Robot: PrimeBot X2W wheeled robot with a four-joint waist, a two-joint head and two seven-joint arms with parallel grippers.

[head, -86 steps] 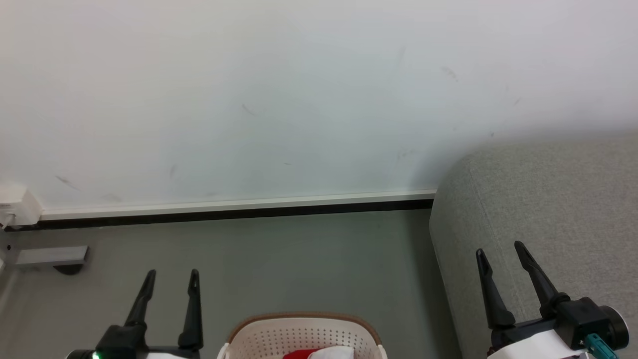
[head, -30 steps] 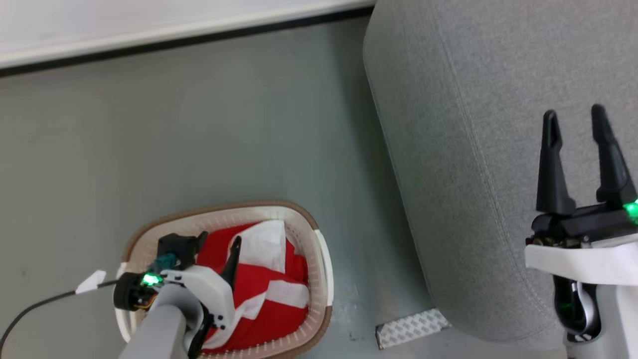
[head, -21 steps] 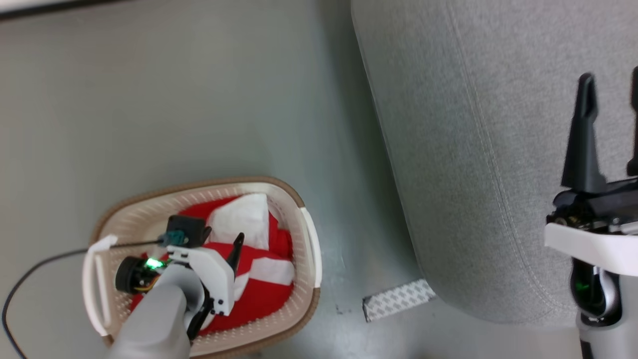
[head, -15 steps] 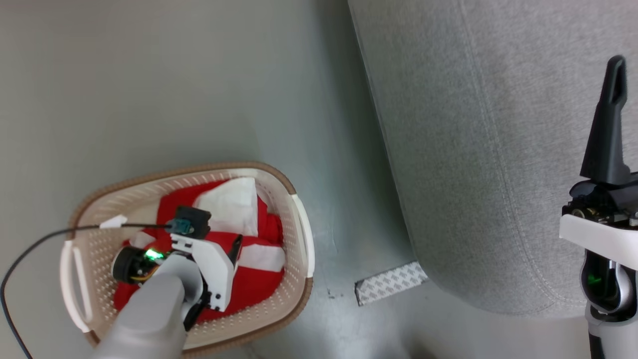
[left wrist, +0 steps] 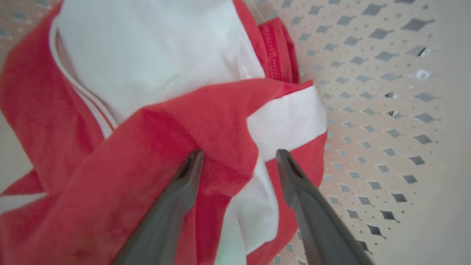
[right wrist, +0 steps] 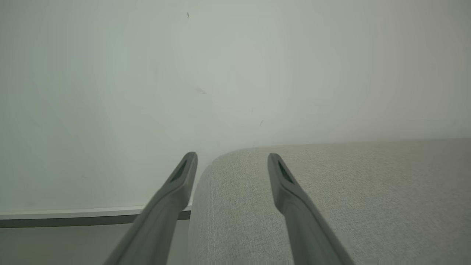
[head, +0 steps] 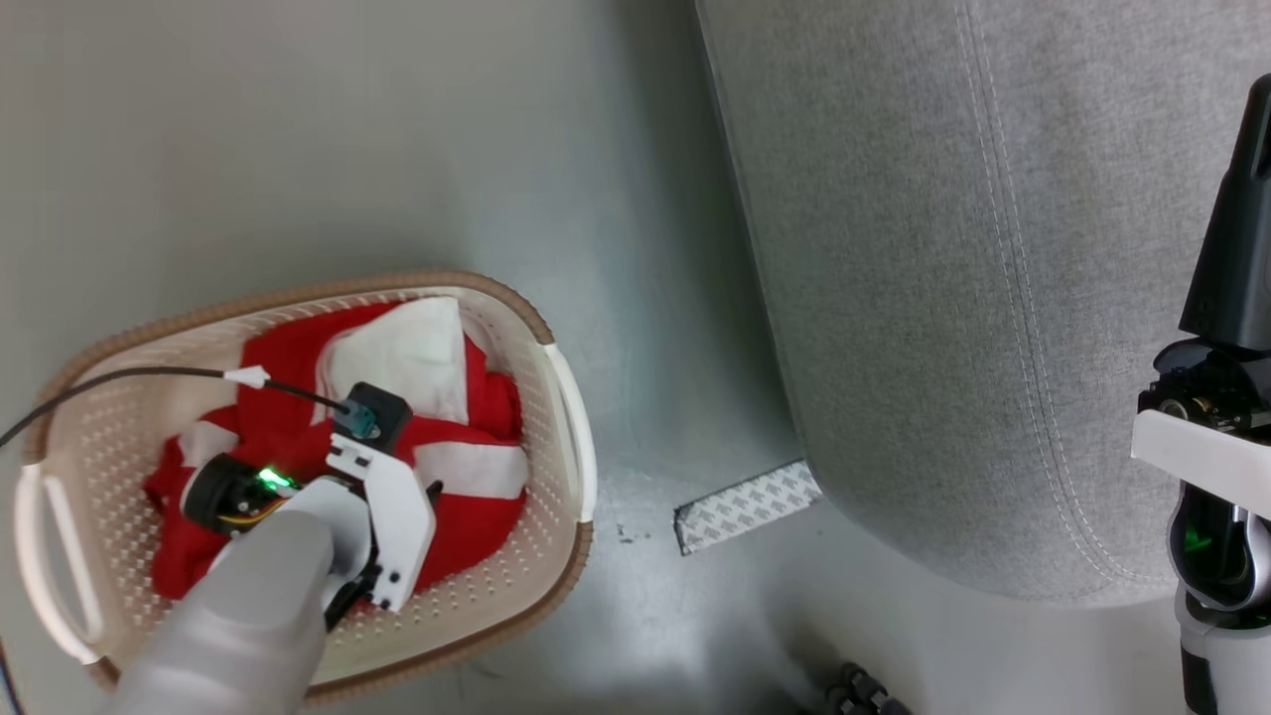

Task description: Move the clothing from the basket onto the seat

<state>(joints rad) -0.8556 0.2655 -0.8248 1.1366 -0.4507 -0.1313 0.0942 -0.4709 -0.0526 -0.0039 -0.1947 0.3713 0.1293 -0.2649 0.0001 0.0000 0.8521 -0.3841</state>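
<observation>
**A:** Two sets of fingers, so how do they stand?

**B:** Both are wide apart. The left fingers [left wrist: 173,206] point down into the cream-white perforated plastic basket with a brown rim [head: 487,596], at the lower left of the head view. In the left wrist view, a raised fold of the soft bright red clothing with white panels [left wrist: 220,110] lies between the two tips. Nothing is clamped.

**A:** And the right ones?

**B:** The right fingers [right wrist: 294,206] point nearly level, spread, partly past the right edge of the head view, over the large grey woven-fabric seat with a stitched seam [head: 943,248]. They grip nothing. The right wrist view looks past them at the seat's rounded corner and a pale wall [right wrist: 184,73].

**A:** Where is the clothing?

**B:** It sits bunched inside the basket, red folds crossed by white bands. A thin black cable [head: 149,374] runs from the frame's left edge across it to the wrist.

**A:** Basket and seat?

**B:** They are apart on the grey floor [head: 348,149]. A strip of patterned pale tape [head: 747,505] lies between them, at the seat's lower corner.
</observation>
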